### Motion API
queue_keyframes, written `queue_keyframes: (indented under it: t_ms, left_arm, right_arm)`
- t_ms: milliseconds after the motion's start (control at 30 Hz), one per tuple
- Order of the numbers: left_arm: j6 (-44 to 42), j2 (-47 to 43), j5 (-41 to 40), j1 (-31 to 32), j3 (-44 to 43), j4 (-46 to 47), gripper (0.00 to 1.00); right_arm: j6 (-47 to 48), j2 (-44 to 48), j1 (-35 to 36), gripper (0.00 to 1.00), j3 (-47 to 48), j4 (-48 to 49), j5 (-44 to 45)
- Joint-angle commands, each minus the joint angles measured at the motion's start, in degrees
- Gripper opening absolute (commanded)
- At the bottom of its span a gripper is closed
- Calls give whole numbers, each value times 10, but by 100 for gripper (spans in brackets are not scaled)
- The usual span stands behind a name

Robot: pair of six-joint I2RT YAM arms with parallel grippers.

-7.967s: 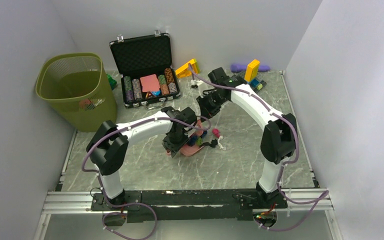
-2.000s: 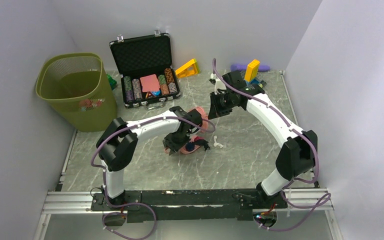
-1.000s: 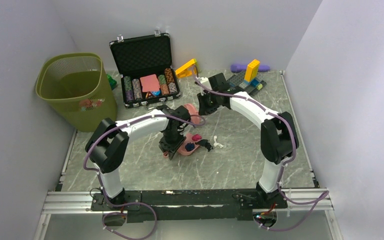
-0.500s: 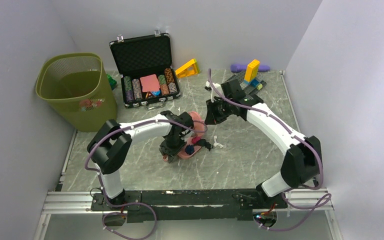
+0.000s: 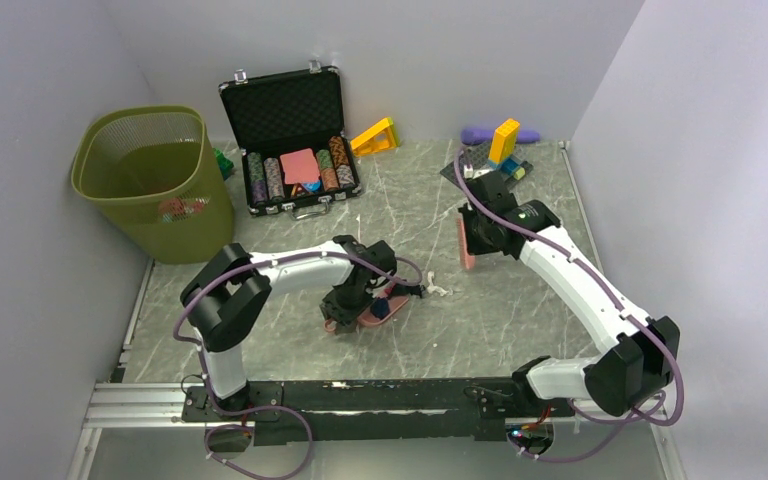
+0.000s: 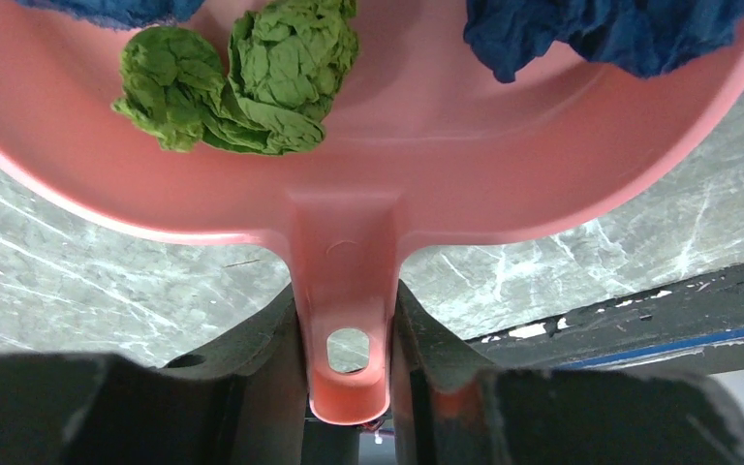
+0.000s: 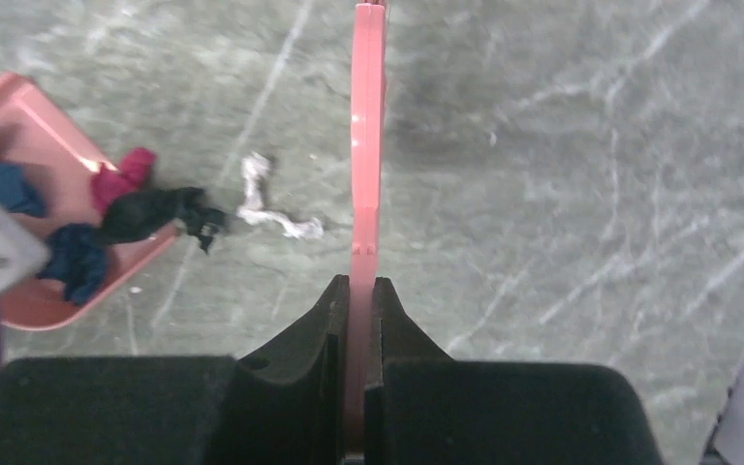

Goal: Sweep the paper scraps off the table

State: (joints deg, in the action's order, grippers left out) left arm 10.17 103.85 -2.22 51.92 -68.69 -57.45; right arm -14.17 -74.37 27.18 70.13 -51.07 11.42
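My left gripper (image 6: 347, 334) is shut on the handle of a pink dustpan (image 6: 387, 174), which rests on the table (image 5: 500, 310); it also shows in the top view (image 5: 380, 312) and right wrist view (image 7: 53, 155). The pan holds green (image 6: 252, 77) and dark blue (image 6: 601, 34) paper scraps. A black scrap (image 7: 155, 213) and a red one (image 7: 121, 177) lie at the pan's lip; a white scrap (image 7: 271, 208) lies just beyond on the table. My right gripper (image 7: 359, 291) is shut on a thin pink scraper (image 7: 366, 136), held edge-on right of the white scrap.
An olive mesh bin (image 5: 150, 180) stands at the back left. An open black case (image 5: 290, 140) with poker chips is behind. Yellow and blue blocks (image 5: 505, 145) on a dark baseplate sit at the back right. The metal frame (image 5: 360, 395) runs along the near edge.
My right arm has swung to the right and nearer with the pink scraper. My left gripper and dustpan have shifted slightly nearer. The white scrap stays put.
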Motion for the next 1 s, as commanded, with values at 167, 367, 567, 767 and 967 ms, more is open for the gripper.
queue_keyframes:
  t_ms: [167,367,567,767,967]
  left_arm:
    - [-19,11,9,17,-40,-15,0]
    - [-21,18,17,17,-47,-10,0]
    - [-22,27,26,17,-44,-2,0]
    - [-13,34,24,18,-43,12,0]
    - [6,10,24,18,-34,41,0]
  right_arm:
    - [-80,-8,28,0,-62,-35,79]
    - [-83,-42,65,0,-84,72,-55]
    - [-61,-20,72,0,-87,183,-230]
    - [-34,31,73,0,-81,171,-324]
    - [-36,61,72,0,-58,95,-204]
